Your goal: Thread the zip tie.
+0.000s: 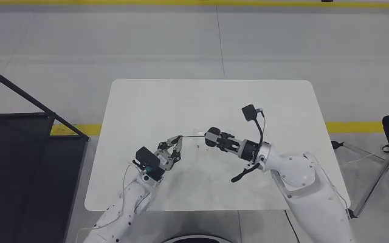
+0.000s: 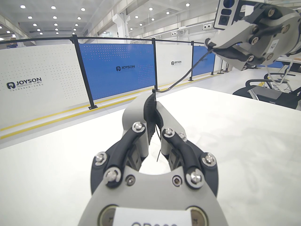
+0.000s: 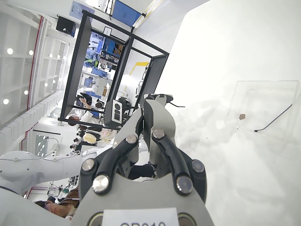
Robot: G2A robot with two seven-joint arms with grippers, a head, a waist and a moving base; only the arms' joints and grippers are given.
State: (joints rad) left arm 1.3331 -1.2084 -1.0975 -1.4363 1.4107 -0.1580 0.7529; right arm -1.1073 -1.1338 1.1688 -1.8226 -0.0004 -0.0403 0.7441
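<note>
Tray: what looks like a clear flat tray point(image 3: 270, 95) on the white counter point(image 1: 273, 103), with a spare tie point(image 3: 274, 121) lying in it.
Zip tie: the zip tie point(image 1: 193, 138) is stretched in the air between both claws, at the centre of the top view.
Left claw: the left claw point(image 1: 177, 143) is clenched on one end.
Right claw: the right claw point(image 1: 207, 136) is pinching the other end.
Arms: both come in from the lower edge, tips facing.
</note>
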